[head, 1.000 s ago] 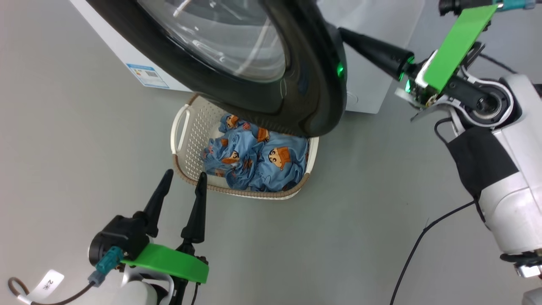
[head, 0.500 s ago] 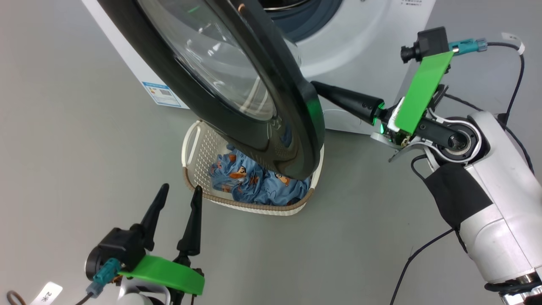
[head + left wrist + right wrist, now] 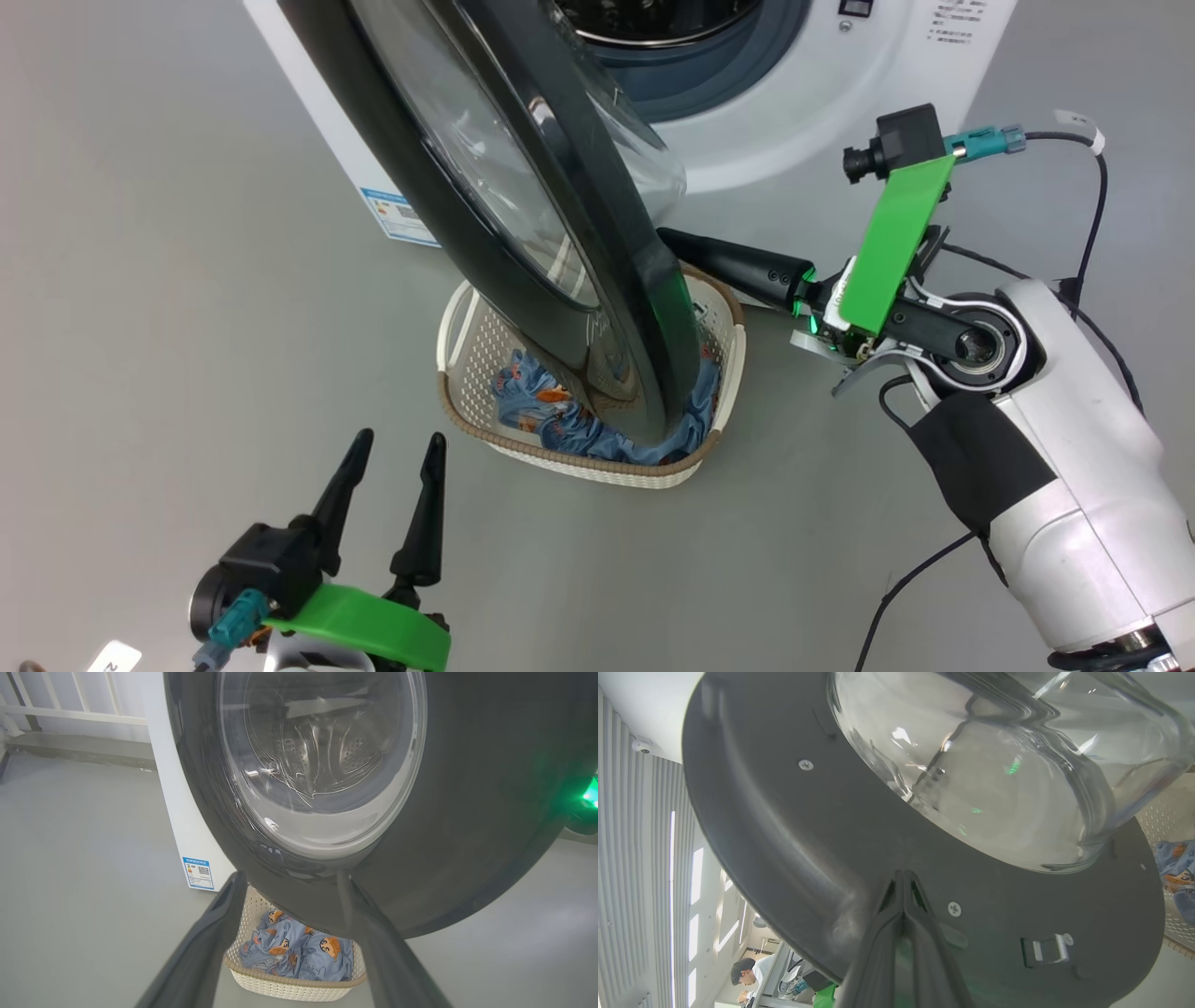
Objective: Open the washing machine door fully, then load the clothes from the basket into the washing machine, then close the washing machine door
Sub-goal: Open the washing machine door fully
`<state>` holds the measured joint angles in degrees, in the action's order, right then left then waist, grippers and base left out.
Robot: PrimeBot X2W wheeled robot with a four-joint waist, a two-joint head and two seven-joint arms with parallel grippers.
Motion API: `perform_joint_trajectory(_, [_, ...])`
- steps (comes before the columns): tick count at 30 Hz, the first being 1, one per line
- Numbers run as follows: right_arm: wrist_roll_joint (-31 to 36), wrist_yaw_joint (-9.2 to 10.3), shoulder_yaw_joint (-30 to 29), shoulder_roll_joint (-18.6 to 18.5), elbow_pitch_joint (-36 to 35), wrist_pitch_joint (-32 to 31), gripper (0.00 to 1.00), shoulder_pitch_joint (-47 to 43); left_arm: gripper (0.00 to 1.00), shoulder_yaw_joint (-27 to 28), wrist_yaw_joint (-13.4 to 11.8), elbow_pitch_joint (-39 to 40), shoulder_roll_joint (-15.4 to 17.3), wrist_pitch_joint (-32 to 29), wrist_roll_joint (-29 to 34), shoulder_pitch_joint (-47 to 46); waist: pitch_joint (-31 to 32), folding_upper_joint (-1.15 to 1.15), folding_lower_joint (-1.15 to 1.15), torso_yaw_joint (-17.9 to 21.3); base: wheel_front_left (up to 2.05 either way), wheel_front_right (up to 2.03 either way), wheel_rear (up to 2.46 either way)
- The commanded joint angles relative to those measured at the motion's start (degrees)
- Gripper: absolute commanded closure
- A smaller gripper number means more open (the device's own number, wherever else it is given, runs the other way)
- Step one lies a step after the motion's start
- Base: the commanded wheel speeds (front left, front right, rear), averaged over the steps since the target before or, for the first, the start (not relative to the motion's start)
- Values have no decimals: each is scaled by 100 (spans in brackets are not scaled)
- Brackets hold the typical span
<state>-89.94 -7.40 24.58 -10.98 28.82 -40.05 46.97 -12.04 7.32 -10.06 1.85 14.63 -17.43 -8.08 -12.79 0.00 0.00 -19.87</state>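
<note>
Writing is scarce and too small to read. The blue label (image 3: 400,211) low on the washing machine (image 3: 822,131) shows coloured bars and a code square, but its print is illegible in both the head and left wrist views, as are the fine grey lines (image 3: 952,23) near the machine's right edge. A white cable tag (image 3: 110,658) is cut off at the bottom of the head view. The washing machine door (image 3: 644,373) stands partly open, swung out over the basket (image 3: 467,392) on the grey floor (image 3: 187,327). Its black rim hides the middle of the basket and much of the clothes (image 3: 551,425), which lie bunched inside. The drum's top is cropped. The left gripper (image 3: 399,436) hovers near the basket's front rim, fingers apart and holding nothing. The right gripper (image 3: 677,241) reaches in from the right with its fingers pressed together. In the right wrist view their tips rest against the door's inner face below the glass bowl (image 3: 994,765), near a screw (image 3: 954,909) and a metal latch (image 3: 1045,949). A person (image 3: 747,973) sits far off, and a black cable (image 3: 915,579) trails across the floor.
</note>
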Motion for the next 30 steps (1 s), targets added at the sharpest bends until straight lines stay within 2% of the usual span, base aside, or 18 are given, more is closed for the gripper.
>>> perform_joint_trajectory(1, [-27,-9,122,204,-189,-72,100,-121,0,184,-8,138,103,37,2,-11,6,0,0,-66,0,0,0])
perform_joint_trajectory(19, [-61,-9,351,551,-246,-131,100,-409,0,191,-12,155,103,37,47,111,195,0,0,-317,0,0,0])
perform_joint_trajectory(30, [-14,-9,385,613,-238,-32,100,-567,0,228,-37,135,103,37,54,117,317,0,0,-225,0,0,0])
